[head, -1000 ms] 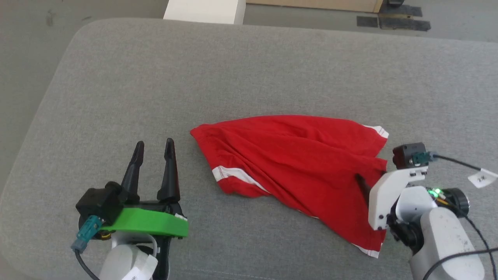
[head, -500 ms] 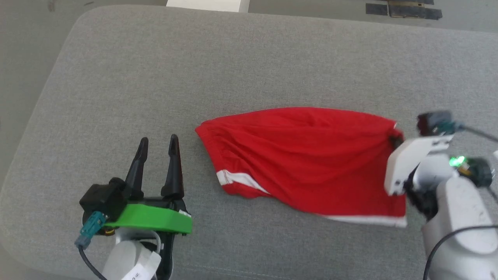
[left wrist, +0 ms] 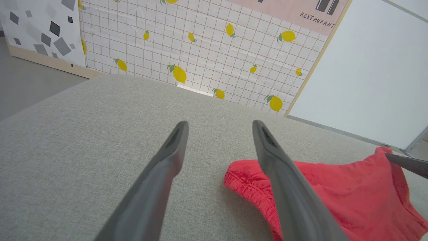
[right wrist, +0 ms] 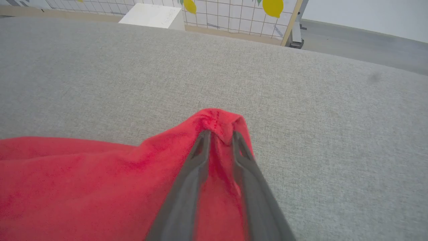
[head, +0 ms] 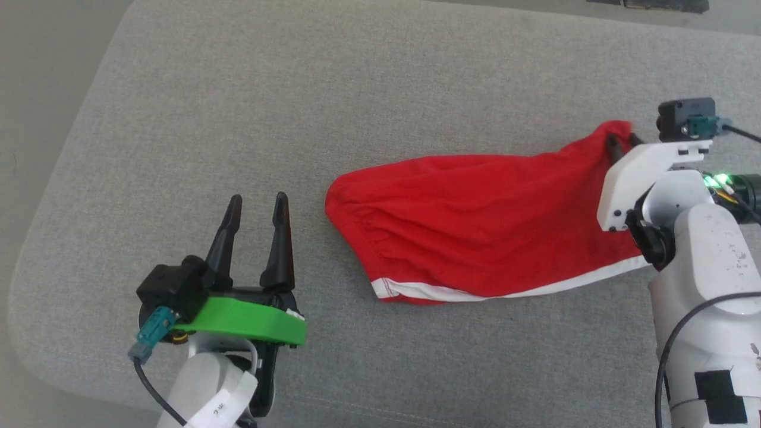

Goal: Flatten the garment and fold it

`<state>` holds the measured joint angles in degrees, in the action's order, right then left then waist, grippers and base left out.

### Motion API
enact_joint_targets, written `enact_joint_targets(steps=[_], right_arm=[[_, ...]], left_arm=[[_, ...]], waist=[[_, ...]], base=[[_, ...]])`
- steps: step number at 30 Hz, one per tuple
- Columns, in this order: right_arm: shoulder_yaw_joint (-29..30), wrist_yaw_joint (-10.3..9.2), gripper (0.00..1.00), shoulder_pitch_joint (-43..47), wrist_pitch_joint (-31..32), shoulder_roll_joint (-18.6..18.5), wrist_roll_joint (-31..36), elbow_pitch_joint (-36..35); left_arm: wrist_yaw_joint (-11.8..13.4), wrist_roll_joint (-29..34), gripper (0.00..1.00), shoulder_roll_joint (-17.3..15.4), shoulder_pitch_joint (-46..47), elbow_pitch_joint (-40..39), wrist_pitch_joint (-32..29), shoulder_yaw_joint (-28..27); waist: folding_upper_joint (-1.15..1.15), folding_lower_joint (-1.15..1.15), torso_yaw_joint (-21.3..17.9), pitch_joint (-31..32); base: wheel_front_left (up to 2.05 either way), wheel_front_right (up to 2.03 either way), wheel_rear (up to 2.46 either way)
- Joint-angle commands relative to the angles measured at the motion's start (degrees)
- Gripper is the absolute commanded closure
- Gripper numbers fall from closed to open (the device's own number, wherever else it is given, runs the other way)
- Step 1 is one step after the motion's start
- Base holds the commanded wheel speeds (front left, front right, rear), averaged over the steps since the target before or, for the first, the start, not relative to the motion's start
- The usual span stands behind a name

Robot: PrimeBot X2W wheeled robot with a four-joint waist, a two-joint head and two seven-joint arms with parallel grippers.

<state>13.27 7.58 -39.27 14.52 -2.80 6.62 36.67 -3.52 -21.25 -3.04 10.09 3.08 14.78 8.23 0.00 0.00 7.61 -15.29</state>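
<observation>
The only legible writing was the word "RESTAURANT" on a pink panel [left wrist: 301, 13] high beyond the left gripper [head: 257, 196], next to a grid-patterned wall sheet printed with lemons [left wrist: 200, 43]. A white tag [head: 217, 407] on the left forearm carried marks too small to read, and no lettering was visible on the exposed face of the garment [head: 475, 226]. The garment, red with a white stripe trim [head: 475, 294] along its near hem, lay on the grey fabric surface [head: 357, 89] between the two grippers. Its gathered elastic end lay just off the outer side of the left gripper's right-hand finger [left wrist: 284, 180], near the tip and not touching it. The opposite corner sat at the tips of the right gripper [right wrist: 220, 132], where it rose in a peak off the surface. From there the cloth ran back beneath and to the left of that gripper's fingers [right wrist: 187, 180]. The left gripper was spread wide, held nothing and hung above bare surface. The right gripper's fingers stood only narrowly apart, and a fold of the garment's corner was pinched between their tips.
</observation>
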Motion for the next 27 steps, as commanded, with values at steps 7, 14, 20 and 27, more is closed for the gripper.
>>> enact_joint_targets(steps=[7, 14, 20, 27], right_arm=[[-0.9, -0.09, 0.00, 7.4, -13.1, -0.1, -5.6, -0.9], [-5.0, -0.09, 0.00, 24.4, -26.7, -0.1, -10.8, -13.8], [-5.3, -0.09, 0.00, 33.9, -27.4, -0.1, -12.7, -21.5], [-5.1, -0.09, 0.00, 38.6, -26.5, -0.1, -15.1, -25.7]], left_arm=[[-0.7, 0.2, 0.00, 0.2, -1.8, 2.3, 0.2, 0.3], [-1.7, 0.3, 0.00, 0.2, -4.6, 8.5, 0.2, 4.7], [-1.1, -1.1, 0.00, 0.2, -4.7, 14.5, -4.2, 7.6], [1.9, -3.7, 0.00, 0.2, -3.8, 19.5, -11.0, 8.2]], waist=[[0.00, 0.00, -1.6, 5.4], [0.00, 0.00, -4.6, 10.6], [0.00, 0.00, -7.3, 12.3], [0.00, 0.00, -10.1, 12.5]], base=[[0.00, 0.00, 0.00], [0.00, 0.00, 0.00], [0.00, 0.00, 0.00], [0.00, 0.00, 0.00]])
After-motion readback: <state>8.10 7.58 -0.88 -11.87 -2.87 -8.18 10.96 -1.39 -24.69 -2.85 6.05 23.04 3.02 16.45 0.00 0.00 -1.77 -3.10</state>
